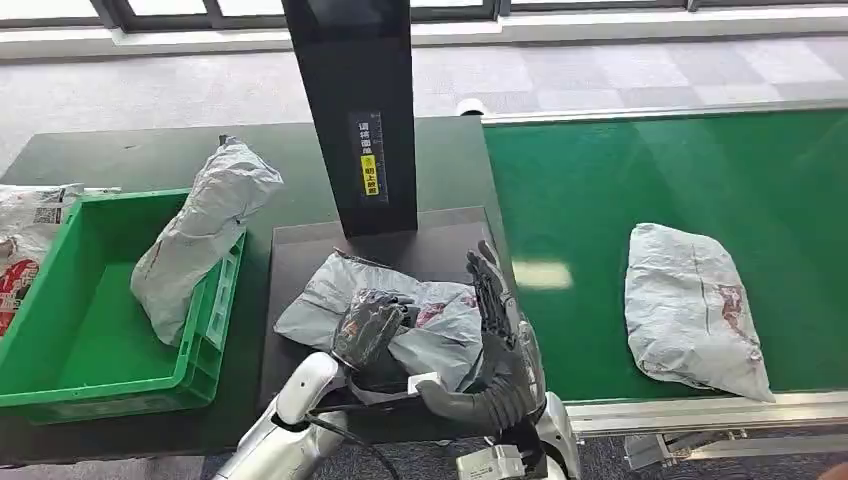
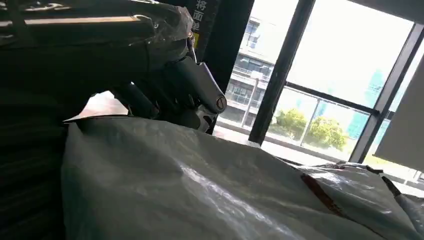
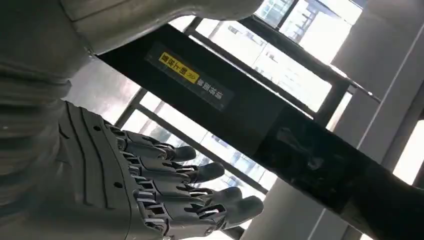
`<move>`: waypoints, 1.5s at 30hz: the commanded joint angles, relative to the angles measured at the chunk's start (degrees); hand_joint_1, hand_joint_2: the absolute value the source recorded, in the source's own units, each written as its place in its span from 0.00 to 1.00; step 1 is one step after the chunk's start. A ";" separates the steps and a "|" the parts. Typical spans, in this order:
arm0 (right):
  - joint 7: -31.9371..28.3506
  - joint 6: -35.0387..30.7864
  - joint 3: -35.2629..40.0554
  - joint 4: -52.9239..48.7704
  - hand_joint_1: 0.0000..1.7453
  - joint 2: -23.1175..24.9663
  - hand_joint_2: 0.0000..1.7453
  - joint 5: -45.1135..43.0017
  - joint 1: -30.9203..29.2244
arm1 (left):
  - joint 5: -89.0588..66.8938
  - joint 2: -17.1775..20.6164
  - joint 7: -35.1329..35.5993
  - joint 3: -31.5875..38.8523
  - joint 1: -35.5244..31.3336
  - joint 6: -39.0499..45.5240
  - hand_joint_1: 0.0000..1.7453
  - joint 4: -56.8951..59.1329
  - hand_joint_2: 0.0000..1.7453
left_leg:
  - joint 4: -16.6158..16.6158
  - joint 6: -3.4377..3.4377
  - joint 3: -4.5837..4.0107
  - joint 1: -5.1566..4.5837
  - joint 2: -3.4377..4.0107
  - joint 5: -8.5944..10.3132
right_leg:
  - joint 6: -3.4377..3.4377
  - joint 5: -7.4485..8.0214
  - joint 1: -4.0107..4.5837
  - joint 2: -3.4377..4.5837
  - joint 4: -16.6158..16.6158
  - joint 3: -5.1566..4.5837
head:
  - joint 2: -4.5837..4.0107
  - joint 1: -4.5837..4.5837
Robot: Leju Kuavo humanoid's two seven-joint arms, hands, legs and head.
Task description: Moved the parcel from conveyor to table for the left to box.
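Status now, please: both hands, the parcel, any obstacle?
Left hand grips parcel on black platform. Right hand open beside it. Crate has a bag leaning on its rim.

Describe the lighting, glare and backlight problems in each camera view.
Head view: even daylight, a bright glare patch on the green conveyor. Left wrist view: bright windows leave the left robot hand dark against them. Right wrist view: blown-out windows, with the right robot hand evenly grey.

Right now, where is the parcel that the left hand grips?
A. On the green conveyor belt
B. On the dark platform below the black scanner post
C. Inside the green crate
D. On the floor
B: the left hand grips the grey parcel lying on the dark platform in front of the scanner post.
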 commanded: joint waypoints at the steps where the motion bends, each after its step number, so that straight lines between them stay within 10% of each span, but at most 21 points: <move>1: 0.02 -0.57 1.16 3.76 0.00 -0.54 1.00 -1.05 -2.63 | -1.07 1.65 -0.20 4.84 0.29 0.24 1.00 -1.96 1.00 | -0.08 -0.02 0.19 0.03 0.19 -0.10 | -0.05 -0.02 0.04 0.16 -0.09 0.13 | 0.00 0.00; 41: 0.02 -0.56 1.21 3.81 0.00 -0.62 1.00 -1.08 -2.69 | -1.07 1.70 -0.06 5.06 0.39 0.58 1.00 -2.60 1.00 | -0.08 0.03 0.17 0.03 0.13 -0.18 | -0.05 -0.11 0.04 0.09 -0.09 0.14 | 0.00 0.00; 42: 0.02 -2.76 -0.32 2.50 0.00 0.88 1.00 0.16 -0.97 | 6.13 -5.50 -7.26 12.26 6.46 4.59 1.00 -9.80 1.00 | -0.17 0.03 0.33 0.04 0.18 -0.20 | -0.08 -0.12 0.07 0.13 -0.18 0.28 | 0.00 0.00; 43: 0.02 -1.68 -1.12 -1.12 0.00 2.07 1.00 2.51 2.61 | 20.39 -2.55 -15.94 36.44 5.99 4.59 1.00 -38.60 1.00 | -0.17 0.03 0.33 0.04 0.18 -0.20 | -0.08 -0.12 0.07 0.13 -0.18 0.28 | 0.00 0.00; 45: 0.02 -0.72 -1.64 -3.56 0.00 2.76 1.00 3.92 4.75 | 26.44 4.84 -14.82 36.11 3.34 4.59 1.00 -40.41 1.00 | 0.26 -0.02 -0.18 0.11 0.38 -0.34 | -0.12 -0.19 0.13 0.32 0.23 -0.30 | 0.00 0.00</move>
